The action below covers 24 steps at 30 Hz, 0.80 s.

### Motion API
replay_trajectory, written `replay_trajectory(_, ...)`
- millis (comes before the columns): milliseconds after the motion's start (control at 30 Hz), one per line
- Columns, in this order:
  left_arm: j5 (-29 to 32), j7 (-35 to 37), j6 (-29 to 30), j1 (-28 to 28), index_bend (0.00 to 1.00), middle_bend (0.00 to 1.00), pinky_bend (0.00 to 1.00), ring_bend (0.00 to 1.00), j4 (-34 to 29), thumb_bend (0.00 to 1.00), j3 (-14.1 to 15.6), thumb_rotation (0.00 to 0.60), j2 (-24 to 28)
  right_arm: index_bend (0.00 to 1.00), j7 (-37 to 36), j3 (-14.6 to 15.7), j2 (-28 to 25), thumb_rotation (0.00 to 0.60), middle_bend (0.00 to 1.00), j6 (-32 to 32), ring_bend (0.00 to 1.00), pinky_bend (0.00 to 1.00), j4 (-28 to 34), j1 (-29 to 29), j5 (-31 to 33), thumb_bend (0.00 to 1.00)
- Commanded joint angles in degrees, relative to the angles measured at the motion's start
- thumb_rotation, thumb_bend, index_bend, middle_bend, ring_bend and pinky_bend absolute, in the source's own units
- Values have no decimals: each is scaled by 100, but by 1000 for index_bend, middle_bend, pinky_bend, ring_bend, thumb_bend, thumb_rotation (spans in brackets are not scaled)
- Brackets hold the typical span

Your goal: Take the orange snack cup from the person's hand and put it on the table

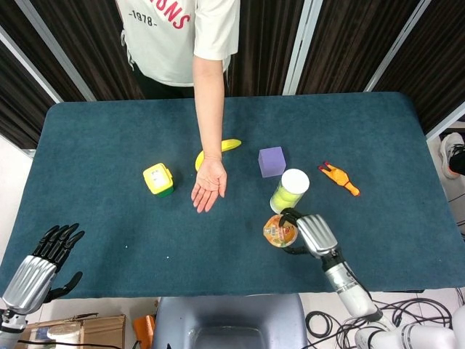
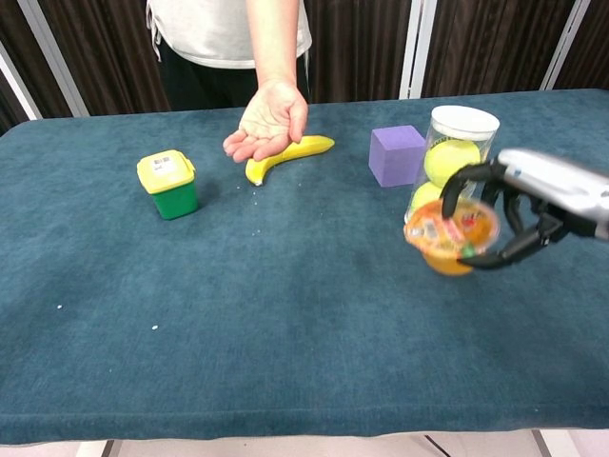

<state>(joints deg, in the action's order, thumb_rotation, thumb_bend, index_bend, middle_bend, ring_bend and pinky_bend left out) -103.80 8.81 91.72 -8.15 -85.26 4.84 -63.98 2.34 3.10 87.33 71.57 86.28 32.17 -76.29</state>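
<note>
My right hand [image 1: 309,234] [image 2: 519,214] grips the orange snack cup [image 1: 280,231] [image 2: 450,234], its fingers wrapped round the rim. The cup hangs tilted a little above the blue table [image 1: 109,145] [image 2: 238,286], just in front of the tennis ball tube [image 1: 290,191] [image 2: 451,152]. The person's hand [image 1: 209,185] [image 2: 269,120] lies open and palm up, with nothing in it, over the middle of the table. My left hand [image 1: 40,262] hangs open off the table's near left corner, seen only in the head view.
A yellow banana [image 1: 220,150] [image 2: 286,156] lies by the person's hand. A yellow-lidded green tub [image 1: 158,179] [image 2: 168,183] stands to the left. A purple cube [image 1: 272,161] [image 2: 397,154] sits behind the tube, and an orange rubber chicken [image 1: 338,178] lies further right.
</note>
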Motion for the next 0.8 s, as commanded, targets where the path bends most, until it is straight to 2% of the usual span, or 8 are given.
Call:
replay_trajectory(33,-22,-3,22,9,0,0,63,0,7,368,13,600,4,197,142,83,-49,600,269,-304,209,514,48,-46,-18,286)
replay_trajectory(133,-77,-5,109,29,0,0,64,0,23,367,15,600,2,55,445,167,-256,600,188,-588,131,430,225,-26,61,261)
replay_trajectory(200,-128,-1,214,54,0,0,64,0,55,367,7,600,-13,5,839,273,-460,600,121,-773,71,365,393,2,83,219)
replay_trajectory(300,-150,34,319,90,0,0,64,0,84,368,2,600,-17,0,1280,384,-771,600,23,-846,5,287,800,-42,123,174)
replay_trajectory(433,-124,75,391,125,0,0,64,0,97,368,-12,600,-9,0,1518,526,-1264,600,0,-621,0,218,1443,-219,-65,151)
replay_trajectory(633,-73,126,456,166,0,0,63,0,95,367,-32,600,22,0,1361,805,-2090,600,0,750,0,208,2135,-967,-1092,144)
replay_trajectory(733,-23,119,467,195,0,0,63,0,67,368,-40,600,47,0,1606,942,-2437,600,0,1717,0,172,2206,-1652,-1267,144)
replay_trajectory(800,26,106,460,217,0,0,63,0,36,368,-44,600,69,0,1680,960,-2469,600,0,2244,0,136,2078,-2065,-1261,144)
